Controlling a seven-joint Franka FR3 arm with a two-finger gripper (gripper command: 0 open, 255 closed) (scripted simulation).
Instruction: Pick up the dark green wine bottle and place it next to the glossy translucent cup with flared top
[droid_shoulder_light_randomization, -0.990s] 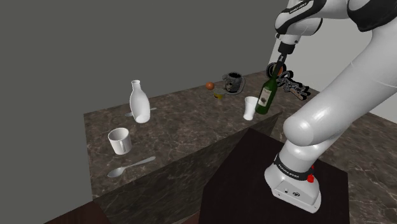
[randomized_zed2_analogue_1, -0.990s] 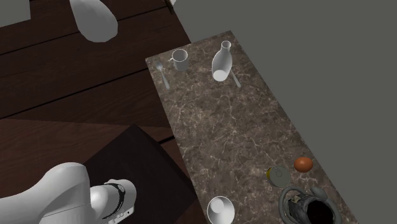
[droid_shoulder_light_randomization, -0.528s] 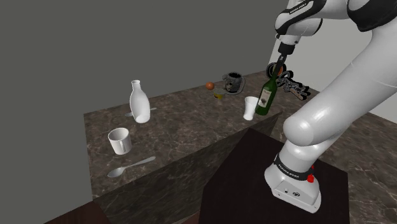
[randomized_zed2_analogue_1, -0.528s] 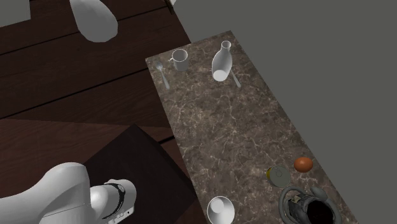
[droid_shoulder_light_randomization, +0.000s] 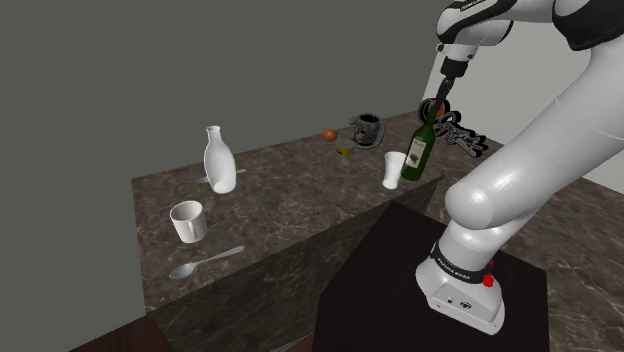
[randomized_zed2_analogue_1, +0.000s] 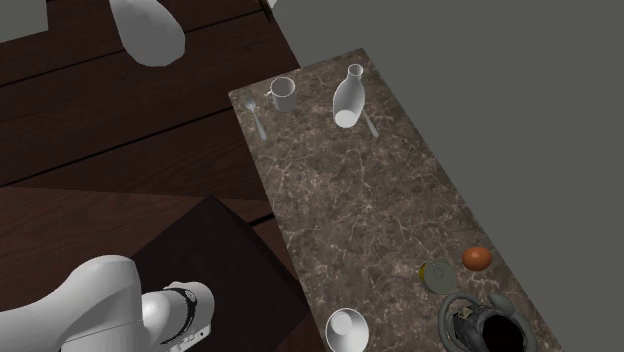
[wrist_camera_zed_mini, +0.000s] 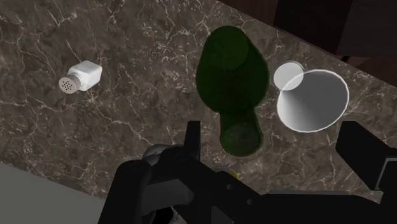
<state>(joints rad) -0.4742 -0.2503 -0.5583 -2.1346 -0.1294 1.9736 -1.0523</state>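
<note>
The bottle (droid_shoulder_light_randomization: 417, 152) was found standing on the counter (droid_shoulder_light_randomization: 290, 200), just beside the cup (droid_shoulder_light_randomization: 393, 170). Both were near the counter's edge on the side of the stand (droid_shoulder_light_randomization: 390, 290), toward the end far from the jug (droid_shoulder_light_randomization: 220, 160). The placing was therefore judged done, with only the withdrawal left.

The pincer (droid_shoulder_light_randomization: 435, 108) was held wide open above the bottle, with nothing gripped. In the wrist view the neck lay between the fingers (wrist_camera_zed_mini: 191, 137) and was touched by neither.

For that withdrawal a straight rise along the bottle's axis was called for, with the fingers kept apart until the mouth was cleared. Any sideways drift could have caught the neck and tipped the bottle against the cup, which stood close. A slight lean was suspected in the bottle in the shoulder view, so a slow lift was advised.

The arm (droid_shoulder_light_randomization: 520, 190) was carried up from its base in a high arch and folded back across the top. The hand was hung almost straight down over the bottle's mouth.
</note>
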